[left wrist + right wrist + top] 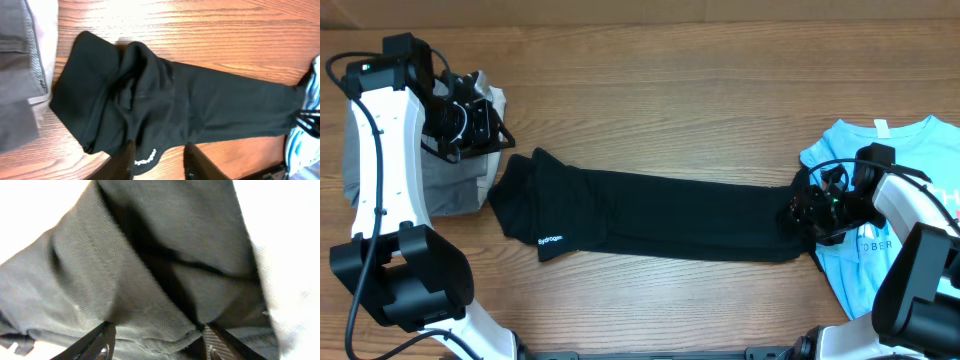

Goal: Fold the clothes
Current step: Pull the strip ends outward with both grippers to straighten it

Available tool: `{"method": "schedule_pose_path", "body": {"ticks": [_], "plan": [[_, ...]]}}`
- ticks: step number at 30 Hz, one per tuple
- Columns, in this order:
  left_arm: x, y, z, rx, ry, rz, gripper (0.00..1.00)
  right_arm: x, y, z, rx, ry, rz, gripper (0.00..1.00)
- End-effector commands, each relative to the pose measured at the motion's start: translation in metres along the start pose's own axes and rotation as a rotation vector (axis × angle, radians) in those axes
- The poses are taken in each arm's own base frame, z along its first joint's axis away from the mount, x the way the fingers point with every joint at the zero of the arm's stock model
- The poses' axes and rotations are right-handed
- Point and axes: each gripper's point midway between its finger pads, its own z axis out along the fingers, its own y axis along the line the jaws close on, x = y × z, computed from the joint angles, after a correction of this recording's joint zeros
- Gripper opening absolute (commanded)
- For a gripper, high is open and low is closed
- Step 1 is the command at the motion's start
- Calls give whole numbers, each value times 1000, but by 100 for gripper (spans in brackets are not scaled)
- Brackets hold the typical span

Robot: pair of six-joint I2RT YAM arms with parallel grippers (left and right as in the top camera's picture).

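A long black garment (650, 210) lies stretched left to right across the wooden table, with small white lettering near its left end. It also shows in the left wrist view (175, 100). My left gripper (470, 125) hovers at the far left over a grey garment; its fingers (157, 165) are apart and empty. My right gripper (805, 212) sits at the black garment's right end. In the right wrist view its fingers (157, 340) are spread wide, with bunched fabric (150, 255) between them.
A folded grey garment (455, 185) lies at the far left, also seen in the left wrist view (15, 75). A light blue T-shirt (880, 150) with dark lettering lies at the right edge under my right arm.
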Motion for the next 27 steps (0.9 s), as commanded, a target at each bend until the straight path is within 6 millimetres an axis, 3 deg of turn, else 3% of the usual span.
{"method": "schedule_pose_path", "body": {"ticks": [1, 6, 9, 11, 15, 17, 21, 23, 27], "plan": [[-3, -34, -5, 141, -29, 178, 18, -22, 12, -15, -41, -61, -33, 53], [6, -50, -1, 133, -2, 269, 10, -48, 32, -55, -42, -140, -48, 52], [13, -50, -2, 80, 20, 279, 15, -51, 29, -69, 13, -145, -5, 56], [20, -47, 1, 35, 56, 239, 22, -45, 29, -71, 18, -122, 17, 53], [34, -40, 18, -16, 125, 202, 20, -18, 28, -62, 38, -16, 50, 22], [40, -37, 30, -22, 154, 188, 18, -3, 28, -52, 52, 37, 49, 15], [56, -16, 63, -78, 215, 116, 11, 19, 23, -25, 101, 97, 69, 12], [66, -1, 83, -116, 239, 83, 4, 21, 16, -12, 151, 84, 94, 10], [85, 22, 117, -150, 261, 27, 4, 21, -7, 6, 278, 26, 162, 7]]}}
